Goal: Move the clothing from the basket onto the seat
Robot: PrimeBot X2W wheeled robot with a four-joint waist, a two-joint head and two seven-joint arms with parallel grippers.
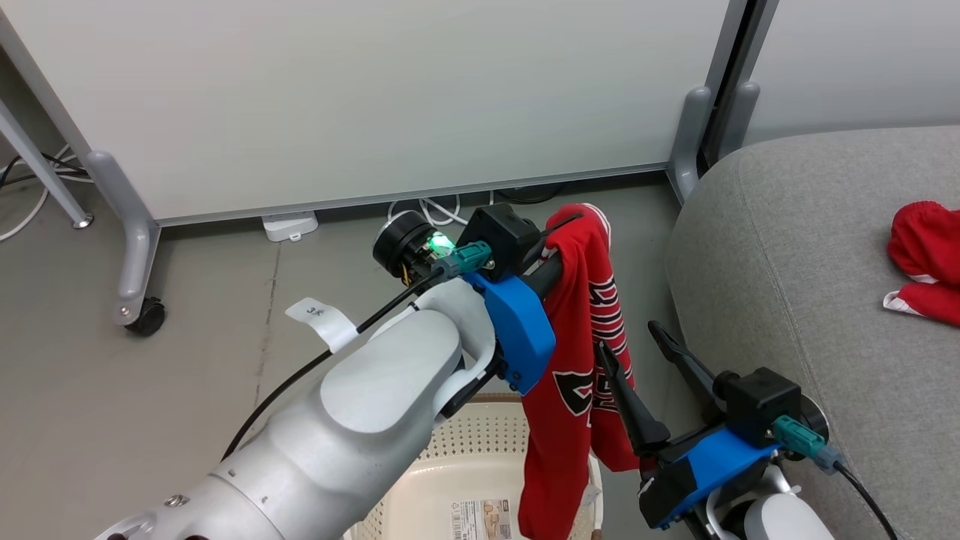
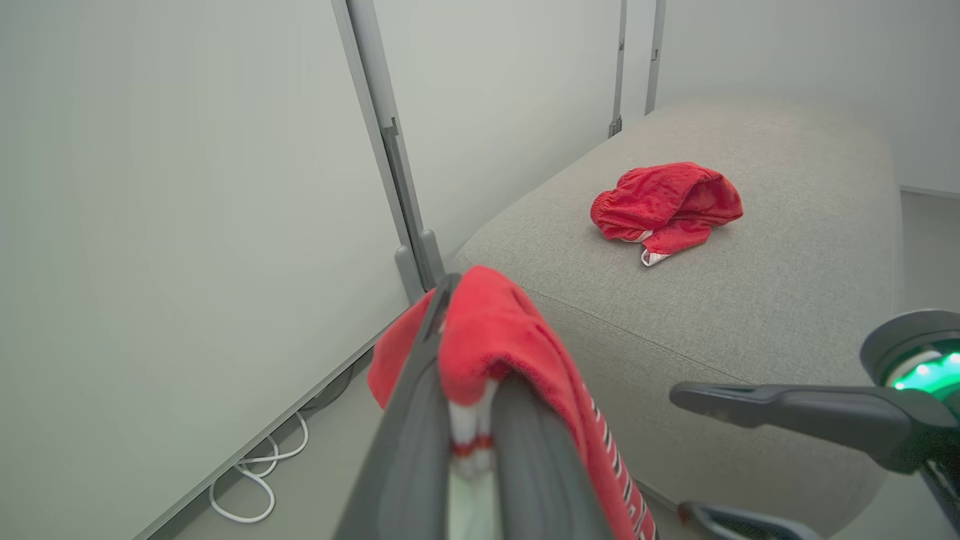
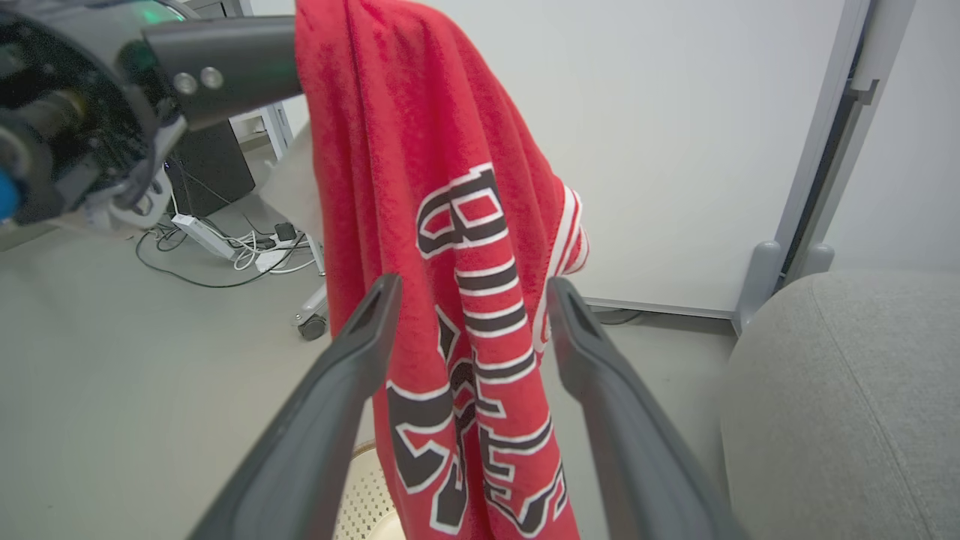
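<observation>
My left gripper (image 1: 571,225) is shut on the top edge of a red jersey (image 1: 577,360) with white trim and dark lettering. The jersey hangs free above the cream basket (image 1: 469,450) at the bottom of the head view. In the left wrist view the fingers (image 2: 420,420) pinch the fabric (image 2: 495,330). My right gripper (image 1: 630,341) stands open beside the hanging jersey, nothing between its fingers; its wrist view shows the jersey (image 3: 420,150) just beyond the fingertips (image 3: 386,292). A second red garment (image 1: 926,255) lies crumpled on the grey seat (image 1: 787,262) to the right.
White partition panels stand behind on grey wheeled feet (image 1: 142,315). A white power strip (image 1: 289,225) and cables lie on the floor at their base. The seat's rounded corner (image 3: 840,390) is close on the right of both grippers.
</observation>
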